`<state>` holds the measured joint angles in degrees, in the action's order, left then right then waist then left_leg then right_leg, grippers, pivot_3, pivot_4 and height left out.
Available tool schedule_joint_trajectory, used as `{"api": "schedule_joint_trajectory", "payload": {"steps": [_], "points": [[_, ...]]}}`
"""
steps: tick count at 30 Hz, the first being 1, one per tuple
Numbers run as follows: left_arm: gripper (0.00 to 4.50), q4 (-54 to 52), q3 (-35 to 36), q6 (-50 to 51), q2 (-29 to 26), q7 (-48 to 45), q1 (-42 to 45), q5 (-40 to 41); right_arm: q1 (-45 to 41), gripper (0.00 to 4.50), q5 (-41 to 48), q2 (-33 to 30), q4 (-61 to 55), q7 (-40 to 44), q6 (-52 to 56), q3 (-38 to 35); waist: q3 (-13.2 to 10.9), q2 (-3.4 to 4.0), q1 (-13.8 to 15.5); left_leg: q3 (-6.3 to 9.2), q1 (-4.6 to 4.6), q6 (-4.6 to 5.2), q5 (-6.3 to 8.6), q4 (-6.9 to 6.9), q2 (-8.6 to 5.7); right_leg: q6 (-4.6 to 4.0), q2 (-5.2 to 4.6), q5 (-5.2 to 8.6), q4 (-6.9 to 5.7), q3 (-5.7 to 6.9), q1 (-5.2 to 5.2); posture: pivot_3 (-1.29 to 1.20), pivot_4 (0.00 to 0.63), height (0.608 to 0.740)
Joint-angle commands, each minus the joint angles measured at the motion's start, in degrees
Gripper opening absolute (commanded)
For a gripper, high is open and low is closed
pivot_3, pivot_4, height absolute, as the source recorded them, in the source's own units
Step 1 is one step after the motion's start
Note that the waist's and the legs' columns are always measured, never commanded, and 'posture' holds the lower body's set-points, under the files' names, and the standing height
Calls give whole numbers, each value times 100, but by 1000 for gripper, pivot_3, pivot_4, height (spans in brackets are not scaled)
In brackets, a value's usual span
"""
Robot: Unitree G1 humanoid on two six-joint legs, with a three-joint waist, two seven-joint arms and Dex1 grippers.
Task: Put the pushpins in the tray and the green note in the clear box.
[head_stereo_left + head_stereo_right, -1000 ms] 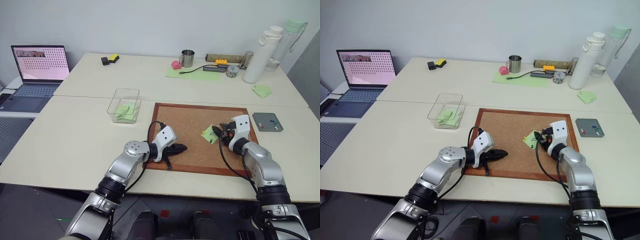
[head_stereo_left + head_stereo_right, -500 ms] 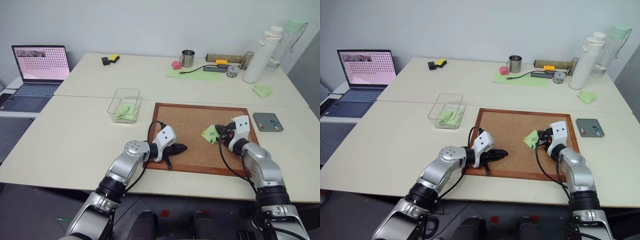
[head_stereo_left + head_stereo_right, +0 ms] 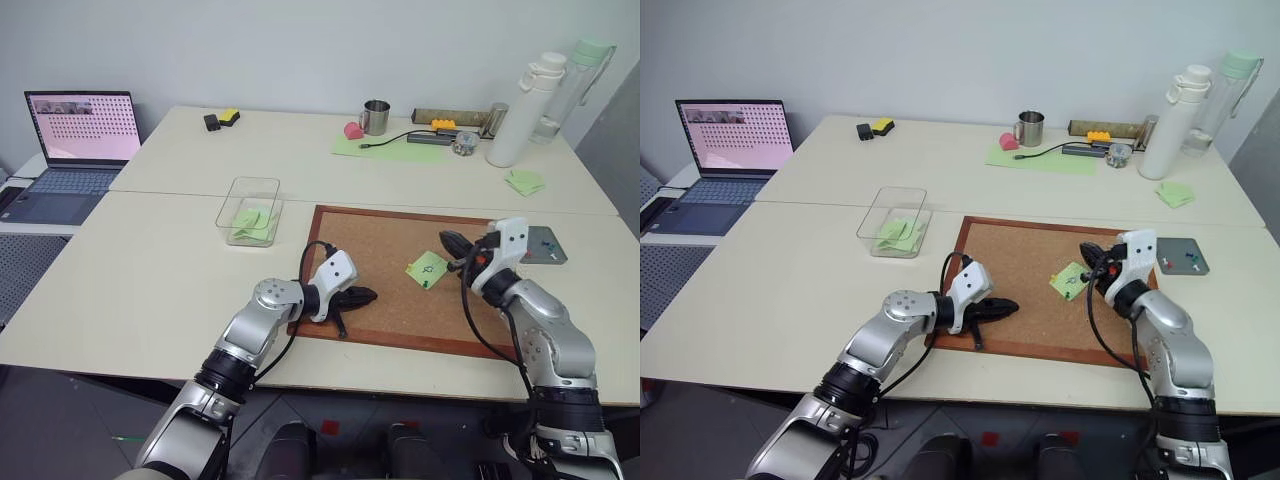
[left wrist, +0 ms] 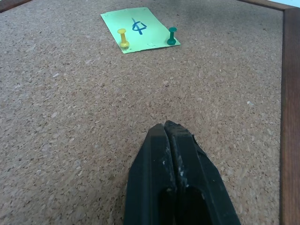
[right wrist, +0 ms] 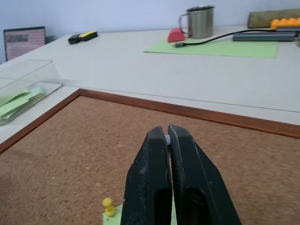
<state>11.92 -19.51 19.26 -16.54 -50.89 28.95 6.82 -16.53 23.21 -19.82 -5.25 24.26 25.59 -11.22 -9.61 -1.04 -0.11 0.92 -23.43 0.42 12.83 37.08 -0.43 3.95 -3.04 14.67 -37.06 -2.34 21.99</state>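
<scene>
Lying flat — green note (image 4: 139,29), blue scribble, two pins.

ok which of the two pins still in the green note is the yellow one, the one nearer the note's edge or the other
In the left wrist view, the yellow pushpin stands beside the blue scribble on the green note, at one near corner; the green pushpin holds the other.

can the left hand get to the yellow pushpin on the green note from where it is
Probably yes: the left hand rests shut on the corkboard, and only bare cork lies between it and the yellow pushpin in the small light-green square note.
</scene>
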Motion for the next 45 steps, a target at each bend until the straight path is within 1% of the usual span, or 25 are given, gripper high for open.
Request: {"api": "schedule_joint_trajectory", "payload": {"steps": [1, 4, 6, 10, 13, 16, 20, 25, 31, 34, 36, 37, 45], "points": [[0, 147, -93, 138, -13, 50, -62, -157, -317, 44, -80, -162, 58, -533, -71, -526, 1, 1, 0, 0, 0, 0, 0, 0, 0, 0, 0, 0, -1, 0, 0, 0, 150, 740], [0, 97, -91, 164, -20, 42, -91, -145, -663, 44, -415, -462, 785, -1020, -188, -820, 1, 1, -1, -2, 0, 0, 0, 0, 0, -1, -1, 0, 0, -1, 1, 0, 150, 740], [0, 53, -93, 191, -27, 38, -114, -137, -898, 44, -535, -682, 1323, -1110, -264, -919, 1, 1, 1, -5, 0, 0, 0, -1, -1, -2, -2, 1, 3, -1, 1, 0, 150, 740], [0, -13, -95, 234, -48, 39, -155, -135, -1345, 44, -684, -1001, 2537, -980, -616, -966, 1, 2, -8, -10, 0, 0, 0, -5, 0, -3, -1, 2, 4, -3, 2, 0, 150, 740], [0, -93, -67, 296, -76, 66, -198, -128, -1760, 44, -816, -1206, 3686, -865, -987, -970, 1, 4, -28, -13, 1, 1, 0, -5, 1, -3, 0, 1, 3, -5, 1, 0, 150, 740], [0, -202, -33, 370, -121, 86, -261, -117, -2068, 44, -836, -1304, 4437, -768, -1225, -984, 1, 4, -42, -19, 1, 2, -1, -5, -1, -2, 0, 1, 5, -10, 0, 0, 150, 740], [0, -436, 23, 506, -214, 140, -417, -104, -2398, 808, -866, -1444, 5234, -688, -1520, -1023, 1, 4, -106, -20, 1, 2, -1, -10, 0, -1, 0, 1, 6, -12, 2, 0, 150, 740], [0, -587, 54, 594, -255, 190, -517, -102, -2528, 1941, -849, -1539, 5532, -506, -1735, -974, 1, 4, -159, -17, 1, 3, 0, -17, 1, -1, 0, 1, 6, -9, 2, 0, 150, 740], [0, -521, 75, 597, -231, 216, -453, -104, -2407, 3204, -631, -1564, 5175, -155, -1608, -1046, 1, 4, -173, -19, 1, 3, 0, -14, 1, -1, 1, 2, 6, -12, 2, 0, 150, 740], [0, -450, 57, 560, -210, 200, -407, -108, -2291, 4006, -577, -1556, 4913, -87, -1491, -1059, 1, 4, -172, -18, 1, 3, 0, -12, 1, -1, 1, 2, 5, -12, 2, 0, 150, 740], [0, -410, 43, 550, -188, 190, -370, -107, -2229, 4401, -595, -1565, 4813, -109, -1470, -1043, 1, 4, -168, -17, 1, 3, 0, -12, 1, -1, 1, 2, 5, -11, 2, 0, 150, 740], [0, -394, 39, 546, -178, 185, -356, -108, -2202, 4486, -612, -1570, 4776, -130, -1475, -1027, 1, 4, -166, -17, 1, 3, 0, -13, 1, -1, 1, 2, 5, -11, 2, 0, 150, 740], [0, -312, 13, 518, -156, 132, -294, -121, -2210, 4486, -917, -1596, 5002, -421, -1741, -897, 1, 4, -163, -18, 1, 3, 0, -10, 0, 0, 0, 1, 5, -13, 1, 0, 150, 740]]}}
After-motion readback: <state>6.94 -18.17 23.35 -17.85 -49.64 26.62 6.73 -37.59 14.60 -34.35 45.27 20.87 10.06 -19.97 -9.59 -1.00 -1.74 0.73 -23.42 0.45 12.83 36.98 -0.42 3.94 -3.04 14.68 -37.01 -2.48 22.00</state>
